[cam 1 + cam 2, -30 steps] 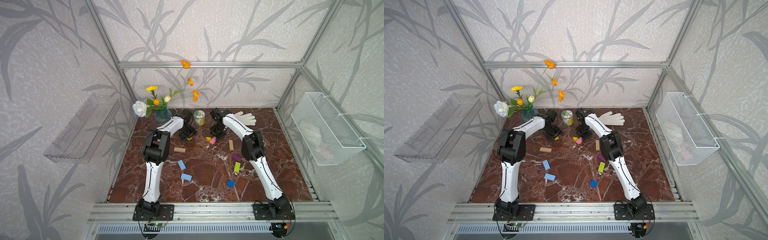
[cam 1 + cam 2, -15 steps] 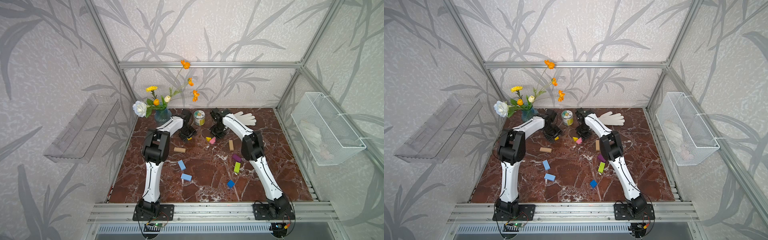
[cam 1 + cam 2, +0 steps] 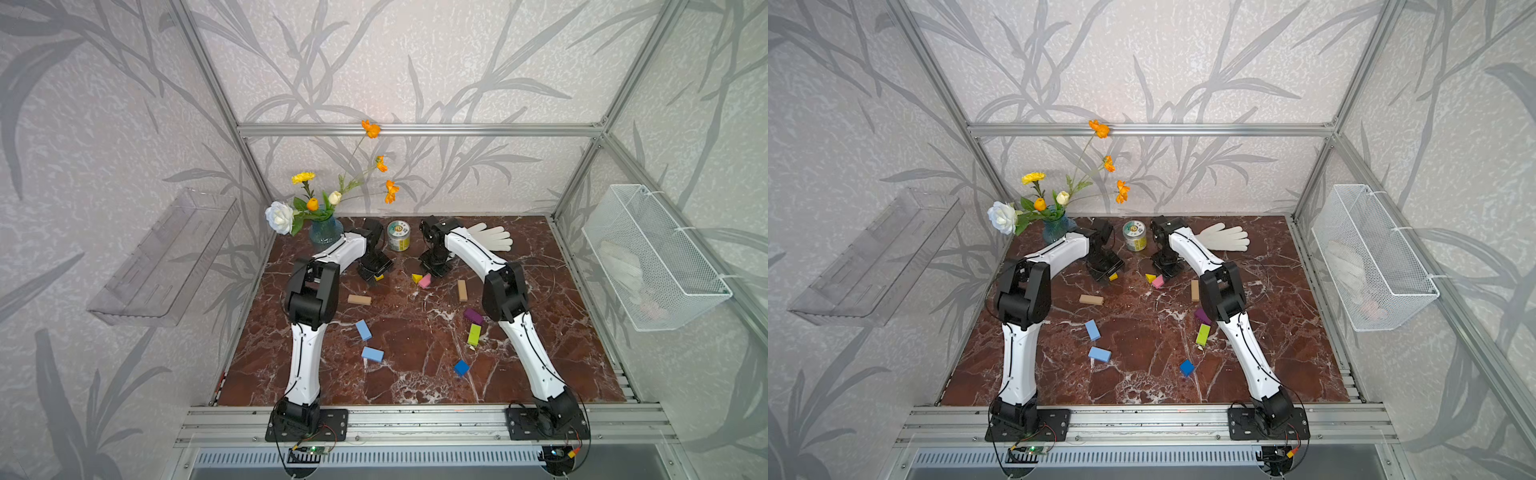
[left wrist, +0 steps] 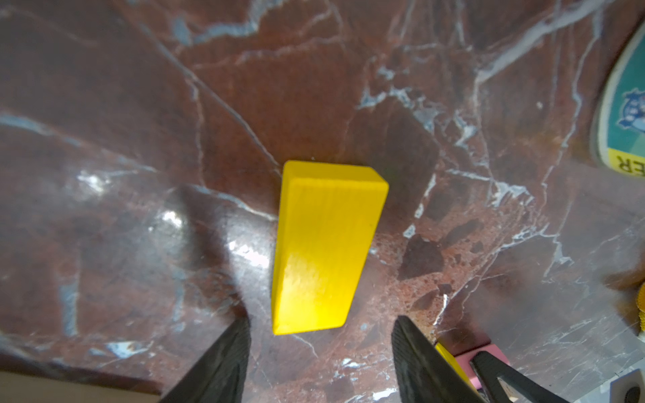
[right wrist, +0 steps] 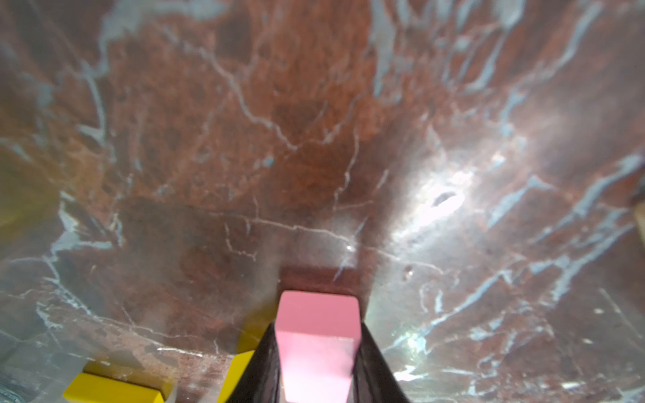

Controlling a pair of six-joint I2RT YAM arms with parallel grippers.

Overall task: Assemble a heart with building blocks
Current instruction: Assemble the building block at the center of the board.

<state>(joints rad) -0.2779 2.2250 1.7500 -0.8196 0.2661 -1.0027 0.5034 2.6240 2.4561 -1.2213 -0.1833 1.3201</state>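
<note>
Lying flat, yellow block (image 4: 324, 244) points away from left end effector (image 4: 321, 321).

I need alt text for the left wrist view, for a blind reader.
A yellow block lies on the marble table, its near end between the tips of the open left tool, untouched. Part of a tin shows too.

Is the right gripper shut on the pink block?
The right gripper is shut on the pink block: in its wrist view both fingers lie flat against its sides, no gap.

Lab robot cell: aluminium frame (image 3: 415, 129), wallpapered panels (image 3: 415, 62)
</note>
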